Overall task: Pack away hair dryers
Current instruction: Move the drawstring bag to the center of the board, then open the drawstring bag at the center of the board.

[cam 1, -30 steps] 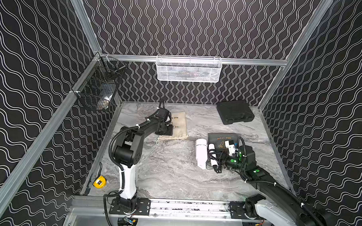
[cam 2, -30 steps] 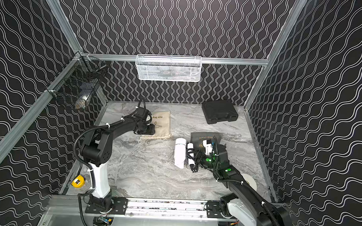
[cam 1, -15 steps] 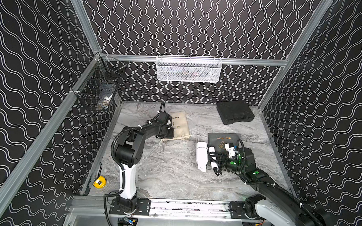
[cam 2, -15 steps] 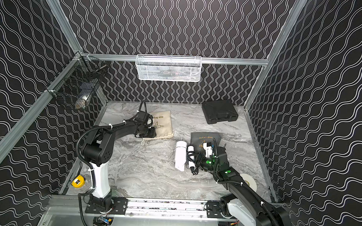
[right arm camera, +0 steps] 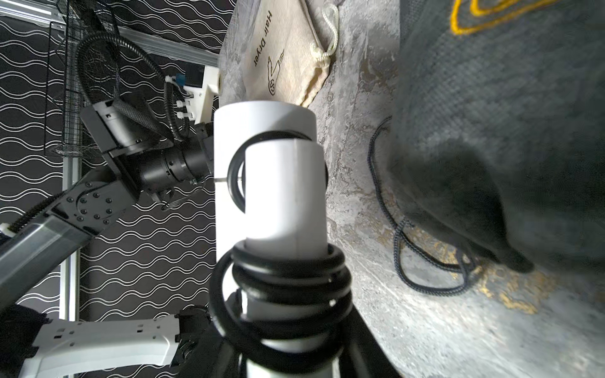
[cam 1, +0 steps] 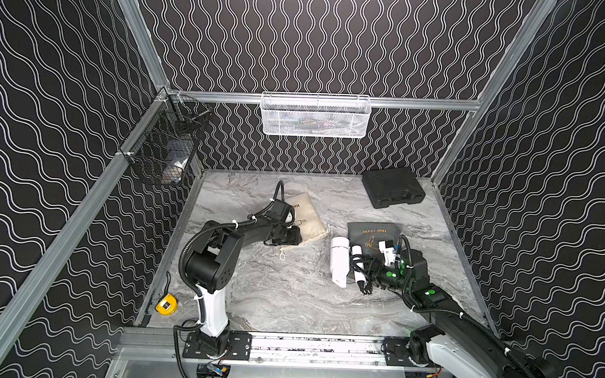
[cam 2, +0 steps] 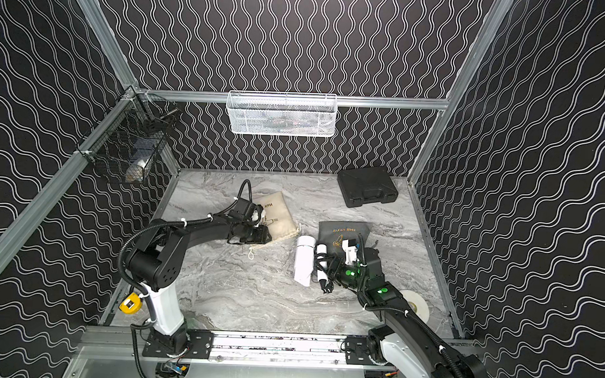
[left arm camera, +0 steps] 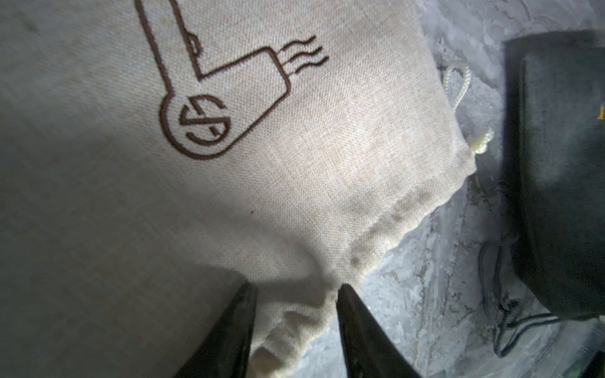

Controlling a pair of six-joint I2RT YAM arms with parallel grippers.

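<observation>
White hair dryer [cam 1: 339, 264], one, in right pincer's [cam 1: 370, 269] grip; two pouches [cam 1: 310, 218] [cam 1: 369, 230], left pincer [left arm camera: 295, 288] agape on the beige.

A white hair dryer [cam 1: 339, 258] [cam 2: 304, 262] is held above the bench, right of centre in both top views, its smooth round barrel pointing toward the lower edge of the frame. Its handle [cam 1: 356, 259] is folded alongside, wound with black cord [right arm camera: 281, 278], the plug [cam 1: 366, 291] trailing below; the right gripper [right arm camera: 288, 333] has its fingers clasped on the handle
</observation>
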